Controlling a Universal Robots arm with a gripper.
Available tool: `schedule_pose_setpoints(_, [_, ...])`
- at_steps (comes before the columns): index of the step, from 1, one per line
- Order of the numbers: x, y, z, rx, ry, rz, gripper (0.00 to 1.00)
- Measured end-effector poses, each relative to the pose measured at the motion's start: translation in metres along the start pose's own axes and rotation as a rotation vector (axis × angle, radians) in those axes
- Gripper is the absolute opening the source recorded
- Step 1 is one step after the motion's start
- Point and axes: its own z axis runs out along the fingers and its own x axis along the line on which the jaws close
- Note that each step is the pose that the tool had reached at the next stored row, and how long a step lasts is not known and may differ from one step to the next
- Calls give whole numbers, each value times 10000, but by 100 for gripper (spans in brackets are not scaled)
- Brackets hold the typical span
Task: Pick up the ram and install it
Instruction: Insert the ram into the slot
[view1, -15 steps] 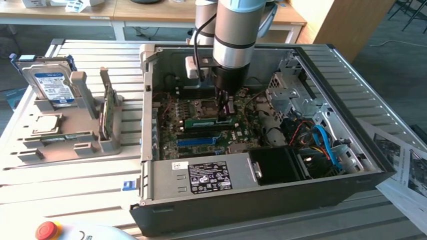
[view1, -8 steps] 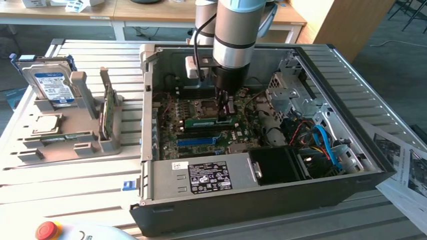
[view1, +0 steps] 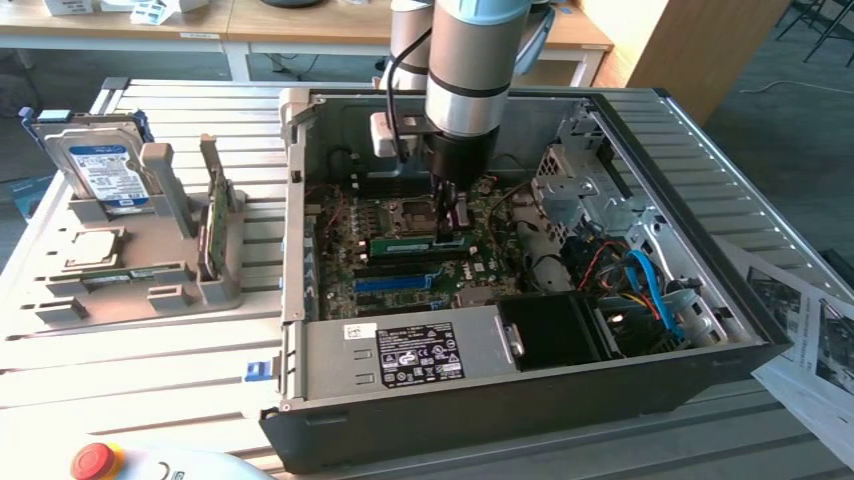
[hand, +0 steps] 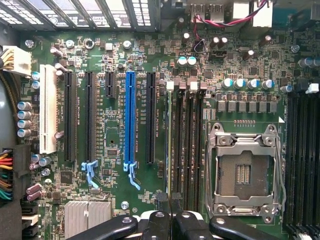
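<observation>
I am gripping the ram with the jaws clenched, edge-on along a black slot beside the CPU socket inside the case; whether it is seated, I cannot tell.

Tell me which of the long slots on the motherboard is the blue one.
The blue slot, lying between a short black slot and a long black slot; every other slot is black or white.
</observation>
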Motion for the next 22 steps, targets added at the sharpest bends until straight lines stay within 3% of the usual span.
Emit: schedule_pose_setpoints(22, [0, 29, 17, 59, 0, 3, 11])
